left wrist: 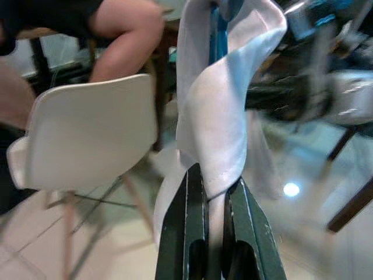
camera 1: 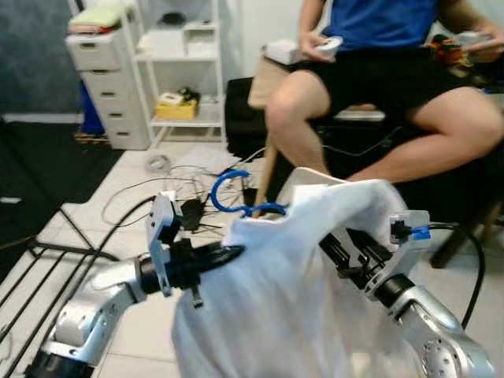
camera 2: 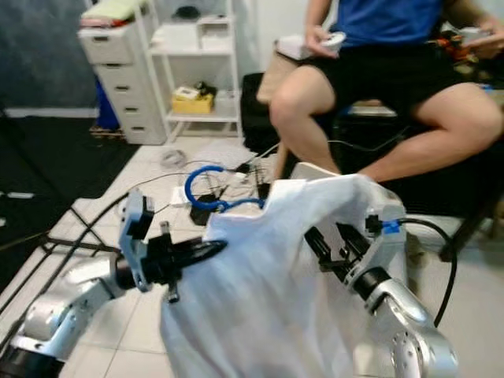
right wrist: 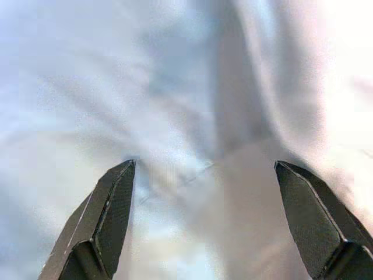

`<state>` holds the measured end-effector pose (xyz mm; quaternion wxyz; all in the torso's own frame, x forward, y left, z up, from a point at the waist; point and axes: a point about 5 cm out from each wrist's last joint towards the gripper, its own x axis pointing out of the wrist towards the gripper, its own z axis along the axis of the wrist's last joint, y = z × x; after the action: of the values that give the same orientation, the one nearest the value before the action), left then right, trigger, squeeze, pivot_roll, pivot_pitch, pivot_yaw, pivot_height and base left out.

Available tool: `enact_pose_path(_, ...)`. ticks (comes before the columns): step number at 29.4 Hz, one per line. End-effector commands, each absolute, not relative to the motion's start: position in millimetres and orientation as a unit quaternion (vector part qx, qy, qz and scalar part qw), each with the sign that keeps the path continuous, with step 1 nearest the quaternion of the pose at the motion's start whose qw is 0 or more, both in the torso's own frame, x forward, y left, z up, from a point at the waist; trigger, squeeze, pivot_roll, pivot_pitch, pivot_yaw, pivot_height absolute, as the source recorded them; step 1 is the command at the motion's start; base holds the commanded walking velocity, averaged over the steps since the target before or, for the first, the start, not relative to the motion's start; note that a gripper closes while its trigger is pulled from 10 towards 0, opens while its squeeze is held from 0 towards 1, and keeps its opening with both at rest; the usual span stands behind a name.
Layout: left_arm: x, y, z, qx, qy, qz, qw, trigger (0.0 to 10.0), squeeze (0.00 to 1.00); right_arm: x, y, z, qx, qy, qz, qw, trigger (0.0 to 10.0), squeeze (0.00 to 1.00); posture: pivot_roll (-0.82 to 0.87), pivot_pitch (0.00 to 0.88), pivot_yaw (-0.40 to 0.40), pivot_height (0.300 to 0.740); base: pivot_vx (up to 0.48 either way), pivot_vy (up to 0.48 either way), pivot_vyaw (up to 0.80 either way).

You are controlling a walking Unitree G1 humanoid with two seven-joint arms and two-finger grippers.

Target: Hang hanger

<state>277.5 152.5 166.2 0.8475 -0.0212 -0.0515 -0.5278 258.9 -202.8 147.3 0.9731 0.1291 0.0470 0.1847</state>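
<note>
A white garment (camera 1: 291,299) hangs on a blue hanger whose hook (camera 1: 227,191) sticks up at the cloth's top left. My left gripper (camera 1: 233,253) is shut on the garment's left edge; in the left wrist view the white cloth (left wrist: 217,134) is pinched between the fingers (left wrist: 187,233), with the blue hanger (left wrist: 218,29) above it. On the right side of the garment my right gripper (camera 1: 346,246) is open, its fingers lying against the cloth. In the right wrist view the two fingertips (right wrist: 119,192) stand wide apart in front of the white cloth (right wrist: 204,105).
A seated person (camera 1: 378,87) holding controllers is close behind the garment. A white chair (left wrist: 87,134) stands between us. Cables (camera 1: 169,185) lie on the tiled floor. White shelves (camera 1: 185,71) and drawers (camera 1: 106,79) stand at the back left; black bars (camera 1: 47,252) lie at left.
</note>
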Motion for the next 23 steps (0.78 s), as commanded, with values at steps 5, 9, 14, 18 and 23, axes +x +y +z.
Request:
enact_pose_path(5, 294.7, 182.2, 169.2, 0.071, -0.044, -0.433, 0.897, 10.0, 0.00, 253.8, -185.1, 135.5, 0.058, 0.108, 0.249, 0.961, 10.0, 0.00, -0.12, 0.036, 0.041, 0.736, 0.000, 0.000, -0.78)
enact_pose_path(9, 298.1, 187.0, 170.2, 0.077, -0.043, -0.413, 0.907, 10.0, 0.00, 253.5, -183.8, 131.5, 0.038, 0.129, 0.253, 0.958, 10.0, 0.00, -0.12, 0.035, 0.040, 0.736, 0.000, 0.000, -0.78)
enact_pose_path(14, 303.1, 187.8, 180.5, 0.060, -0.058, -0.383, 0.920, 10.0, 0.00, 257.2, -194.3, 119.5, -0.072, 0.211, 0.218, 0.950, 10.0, 0.00, -0.12, 0.037, 0.038, 0.736, 0.000, 0.000, -0.78)
enact_pose_path(18, 301.6, 178.8, 185.1, 0.033, -0.065, -0.397, 0.915, 10.0, 0.00, 263.3, -210.8, 124.6, -0.094, 0.230, 0.169, 0.954, 10.0, 0.00, -0.12, 0.038, 0.038, 0.736, 0.000, 0.000, -0.76)
enact_pose_path(23, 302.5, 176.2, 184.4, 0.034, -0.064, -0.401, 0.913, 10.0, 0.00, 268.0, -236.6, 125.9, -0.074, 0.242, 0.089, 0.963, 10.0, 0.00, -0.12, 0.039, 0.039, 0.736, 0.000, 0.000, -0.77)
